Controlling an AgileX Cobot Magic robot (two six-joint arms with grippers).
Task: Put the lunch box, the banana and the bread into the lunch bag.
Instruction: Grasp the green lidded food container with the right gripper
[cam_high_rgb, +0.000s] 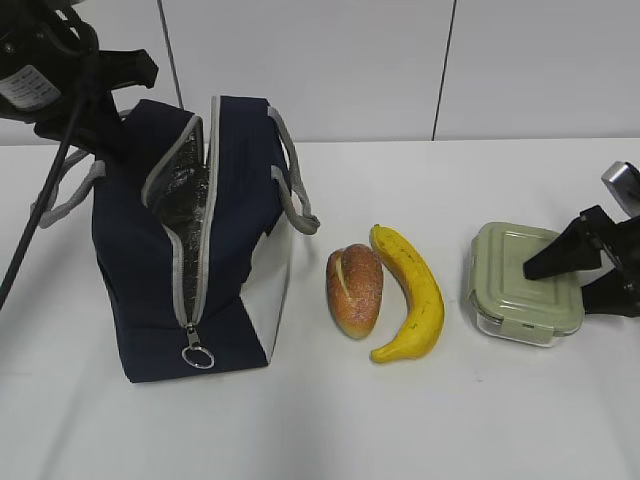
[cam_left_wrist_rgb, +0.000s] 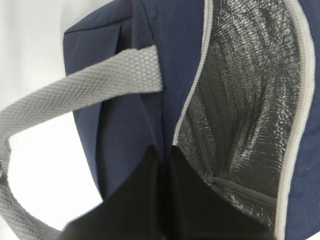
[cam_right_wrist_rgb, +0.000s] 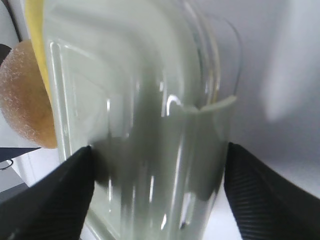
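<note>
The navy lunch bag (cam_high_rgb: 230, 230) stands at the left with its zipper open and its silvery lining (cam_left_wrist_rgb: 250, 100) showing. My left gripper (cam_high_rgb: 120, 125) is shut on the bag's fabric edge next to the opening, also in the left wrist view (cam_left_wrist_rgb: 165, 157). The bread (cam_high_rgb: 354, 290) and the banana (cam_high_rgb: 412, 295) lie side by side right of the bag. The lunch box (cam_high_rgb: 520, 285) with its sage-green lid sits at the right. My right gripper (cam_high_rgb: 565, 285) is open, its jaws on either side of the lunch box (cam_right_wrist_rgb: 140, 100) in the right wrist view (cam_right_wrist_rgb: 160, 150).
A grey strap handle (cam_left_wrist_rgb: 100, 85) hangs off the bag's left side, another (cam_high_rgb: 295, 190) off its right. The zipper's ring pull (cam_high_rgb: 197, 355) hangs at the bag's front. The bread (cam_right_wrist_rgb: 25, 100) and a strip of banana (cam_right_wrist_rgb: 35, 30) lie left of the box. The white table (cam_high_rgb: 400, 420) meets a white wall behind.
</note>
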